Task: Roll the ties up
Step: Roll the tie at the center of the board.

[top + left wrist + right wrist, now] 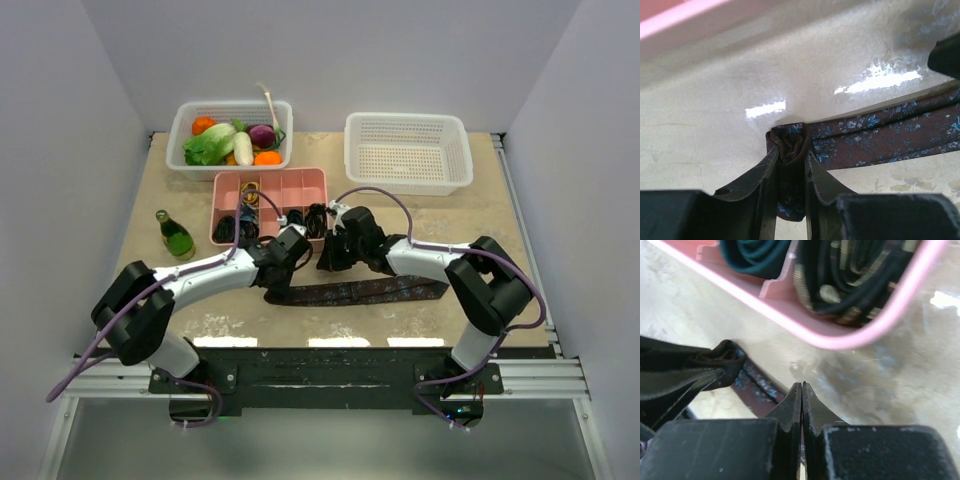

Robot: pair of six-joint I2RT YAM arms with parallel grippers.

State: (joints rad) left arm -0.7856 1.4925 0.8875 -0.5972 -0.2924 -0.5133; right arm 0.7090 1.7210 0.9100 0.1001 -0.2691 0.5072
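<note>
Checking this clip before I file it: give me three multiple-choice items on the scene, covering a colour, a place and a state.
1. What colour is the pattern on the maroon tie?
A. yellow
B. blue
C. orange
2. Where does the green bottle stand?
A. left of the pink tray
B. inside the pink tray
C. on the maroon tie
3. How is the right gripper?
A. shut on the maroon tie
B. wide open
C. shut, holding nothing

Answers:
1 B: the left wrist view shows blue flowers.
2 A: the top view shows it on the table beside the tray's left side.
3 C: its jaws meet with nothing between them.
</note>
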